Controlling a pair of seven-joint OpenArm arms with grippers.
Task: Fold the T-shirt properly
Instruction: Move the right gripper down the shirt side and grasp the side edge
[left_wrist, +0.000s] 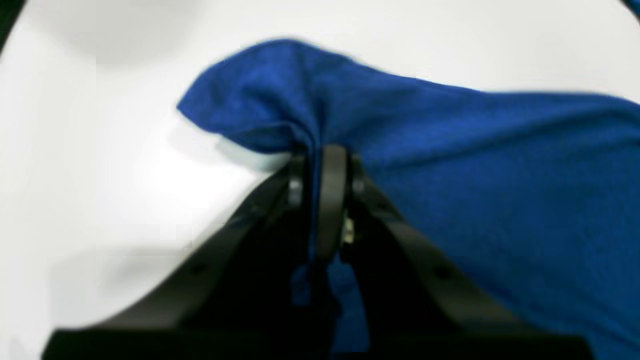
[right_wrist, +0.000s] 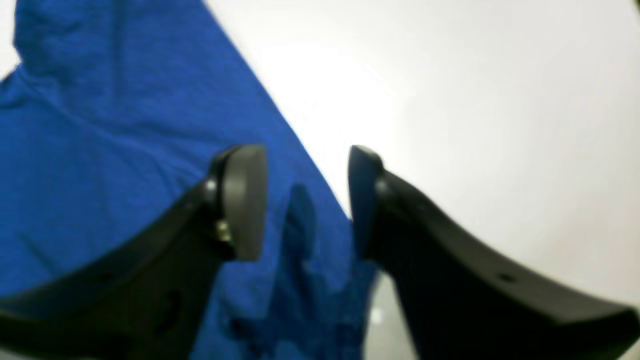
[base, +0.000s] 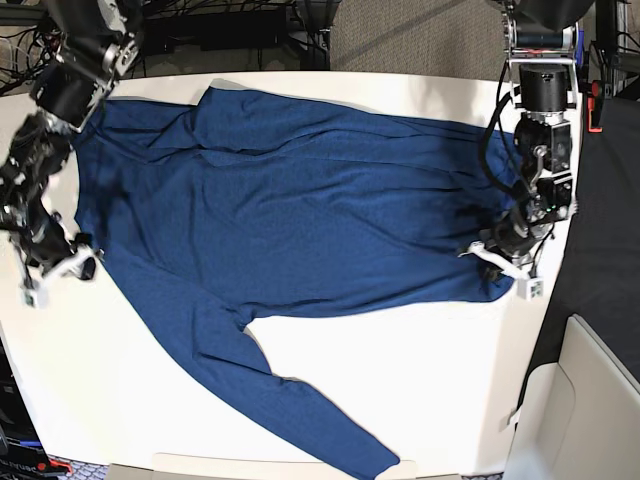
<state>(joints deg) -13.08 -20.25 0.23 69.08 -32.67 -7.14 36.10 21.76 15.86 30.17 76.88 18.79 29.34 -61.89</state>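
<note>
The dark blue T-shirt (base: 300, 200) lies spread across the white table (base: 400, 380), one long sleeve running down toward the front edge. At its right-hand end my left gripper (base: 492, 252) is shut on a bunched fold of the T-shirt (left_wrist: 450, 150); in the left wrist view the left gripper (left_wrist: 320, 167) pinches the cloth, which rises slightly off the table. At the shirt's left edge sits my right gripper (base: 85, 265). In the right wrist view the right gripper (right_wrist: 305, 200) is open and straddles the edge of the T-shirt (right_wrist: 100, 150).
Cables and dark equipment (base: 230, 25) crowd the space behind the table's far edge. A pale panel (base: 590, 400) stands off the table's right side over dark floor. Bare white tabletop shows at front left and front right of the sleeve.
</note>
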